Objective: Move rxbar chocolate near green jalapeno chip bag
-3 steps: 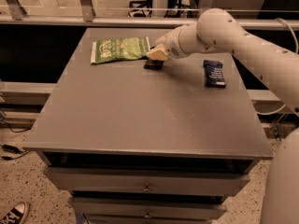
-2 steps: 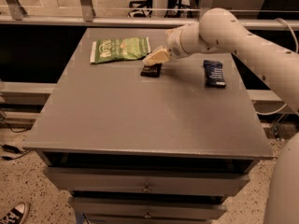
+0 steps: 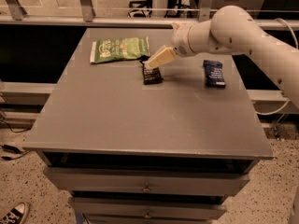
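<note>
The rxbar chocolate [image 3: 152, 74], a small dark wrapper with white text, lies flat on the grey table [image 3: 140, 120], just right of and below the bag's right end. The green jalapeno chip bag [image 3: 120, 49] lies flat at the table's back left. My gripper [image 3: 158, 59] hangs just above the far end of the rxbar, between the bar and the bag's right end, and is not holding the bar. The white arm [image 3: 233, 31] reaches in from the right.
A dark blue bar wrapper [image 3: 214, 73] lies on the right side of the table. A railing and a floor area run behind the table. Drawers sit below the table's front edge.
My gripper has opened fully and still hangs by the far end of the rxbar. The bar stays on the table near the bag's right end.
</note>
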`<action>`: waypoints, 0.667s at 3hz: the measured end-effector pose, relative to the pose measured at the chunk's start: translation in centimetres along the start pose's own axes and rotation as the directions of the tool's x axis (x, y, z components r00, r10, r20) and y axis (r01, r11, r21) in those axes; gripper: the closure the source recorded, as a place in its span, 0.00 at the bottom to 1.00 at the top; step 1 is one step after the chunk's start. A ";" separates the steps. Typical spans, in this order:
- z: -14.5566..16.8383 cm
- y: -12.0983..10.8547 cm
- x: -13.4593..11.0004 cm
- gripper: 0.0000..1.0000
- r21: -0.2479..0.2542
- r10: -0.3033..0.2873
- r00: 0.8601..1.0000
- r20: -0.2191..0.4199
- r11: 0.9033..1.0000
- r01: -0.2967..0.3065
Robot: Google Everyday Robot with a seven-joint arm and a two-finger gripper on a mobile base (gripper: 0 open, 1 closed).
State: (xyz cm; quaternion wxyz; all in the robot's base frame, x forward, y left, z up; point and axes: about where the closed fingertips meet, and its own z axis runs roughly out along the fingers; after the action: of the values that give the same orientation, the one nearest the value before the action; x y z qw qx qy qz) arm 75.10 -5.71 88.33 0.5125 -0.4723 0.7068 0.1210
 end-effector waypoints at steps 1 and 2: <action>-0.6 0.0 -0.6 0.00 -0.009 -0.003 0.999 0.032 1.000 0.003; -2.1 0.7 -0.5 0.00 -0.020 0.000 0.999 0.044 1.000 0.001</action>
State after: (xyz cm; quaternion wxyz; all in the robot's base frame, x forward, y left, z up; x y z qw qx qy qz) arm 73.25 -6.42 89.49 0.5231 -0.4748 0.6941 0.1383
